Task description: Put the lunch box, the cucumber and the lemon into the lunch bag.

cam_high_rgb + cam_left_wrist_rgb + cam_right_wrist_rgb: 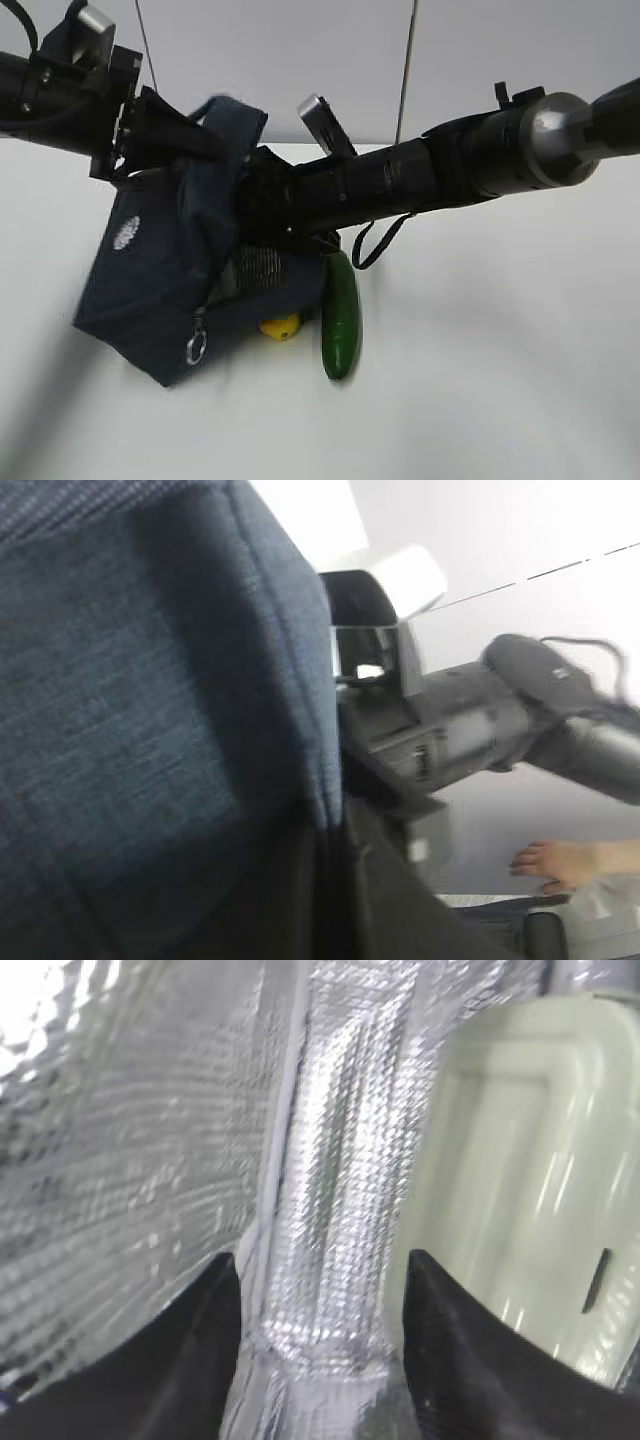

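The navy lunch bag (150,270) hangs tilted on the white table, its mouth turned to the right. My left gripper (165,130) is shut on the bag's upper handle and holds it up; in the left wrist view the navy fabric (150,700) runs down into the dark jaws. My right arm (420,175) reaches into the bag, so the bag hides its gripper in the exterior view. In the right wrist view the right gripper (322,1255) stands open over the silver lining (330,1160). The pale green lunch box (530,1180) lies just right of its right finger. The cucumber (339,315) and the lemon (281,327) lie on the table outside the bag.
The zipper's metal ring (195,348) dangles at the bag's lower front. A thin black cord (375,245) hangs from my right arm, just right of the cucumber's top. The white table (500,380) runs on to the right and front. A person's hand shows in the left wrist view.
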You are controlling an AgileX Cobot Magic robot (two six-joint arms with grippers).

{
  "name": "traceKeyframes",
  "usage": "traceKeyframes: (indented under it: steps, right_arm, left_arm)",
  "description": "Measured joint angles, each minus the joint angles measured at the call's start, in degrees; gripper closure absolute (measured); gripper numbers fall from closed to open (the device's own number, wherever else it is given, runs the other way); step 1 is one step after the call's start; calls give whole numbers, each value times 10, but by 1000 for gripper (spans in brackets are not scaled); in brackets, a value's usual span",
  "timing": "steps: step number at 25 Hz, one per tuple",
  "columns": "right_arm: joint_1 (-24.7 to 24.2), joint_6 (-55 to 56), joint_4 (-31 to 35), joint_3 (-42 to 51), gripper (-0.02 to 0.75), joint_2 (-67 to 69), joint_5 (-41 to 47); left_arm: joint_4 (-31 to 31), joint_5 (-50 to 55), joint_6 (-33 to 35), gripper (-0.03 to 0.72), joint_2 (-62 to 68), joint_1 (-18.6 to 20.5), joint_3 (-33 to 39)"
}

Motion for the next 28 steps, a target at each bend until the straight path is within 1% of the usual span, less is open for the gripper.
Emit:
traceKeyframes:
  steps: [6,12,20,24,28]
  right_arm:
    - [0,3,0,0,345,0,6]
    - [-1,-3,0,0,348,0,33]
    - [-35,-39,-10,0,351,0,110]
    - [-50,-43,-36,0,351,-2,120]
    - [-51,-39,-83,0,353,-14,125]
  left_arm:
    - [4,-4,1,694,3,0,0]
    - [4,-4,1,694,3,0,0]
    - [4,-2,1,694,3,0,0]
    - [4,-2,1,694,3,0,0]
    - [4,-2,1,694,3,0,0]
